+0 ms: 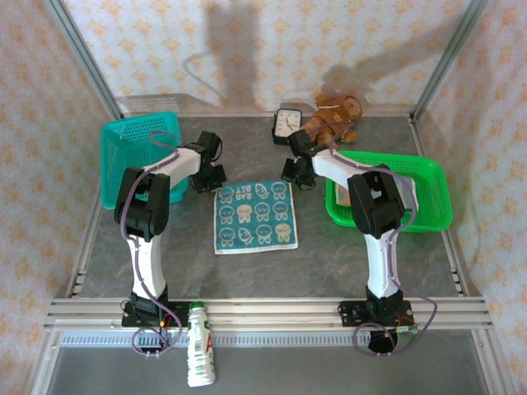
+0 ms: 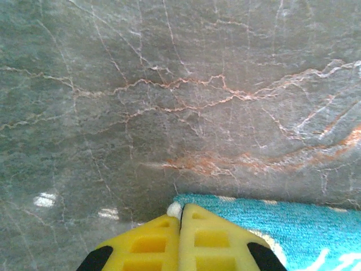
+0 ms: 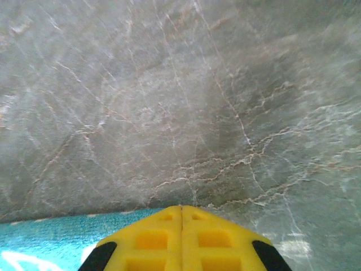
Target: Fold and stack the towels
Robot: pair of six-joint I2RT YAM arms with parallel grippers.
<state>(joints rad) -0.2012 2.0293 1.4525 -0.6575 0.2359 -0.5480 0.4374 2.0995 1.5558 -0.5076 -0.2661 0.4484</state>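
A teal towel [image 1: 255, 216] printed with cream bunny heads lies spread flat in the middle of the table. My left gripper [image 1: 211, 179] sits at its far left corner. In the left wrist view the yellow fingers [image 2: 181, 206] are pressed together on a white tip of that corner, with teal cloth [image 2: 293, 226] running off to the right. My right gripper [image 1: 295, 174] sits at the far right corner. Its fingers [image 3: 181, 208] are closed, and the towel edge [image 3: 45, 237] runs in under them from the left.
A teal basket [image 1: 140, 148] stands at the back left and a green basket [image 1: 412, 193] at the right. A brown teddy bear [image 1: 333, 115] and a small white clock [image 1: 287, 123] sit at the back. A white bottle [image 1: 199, 354] lies beyond the near rail.
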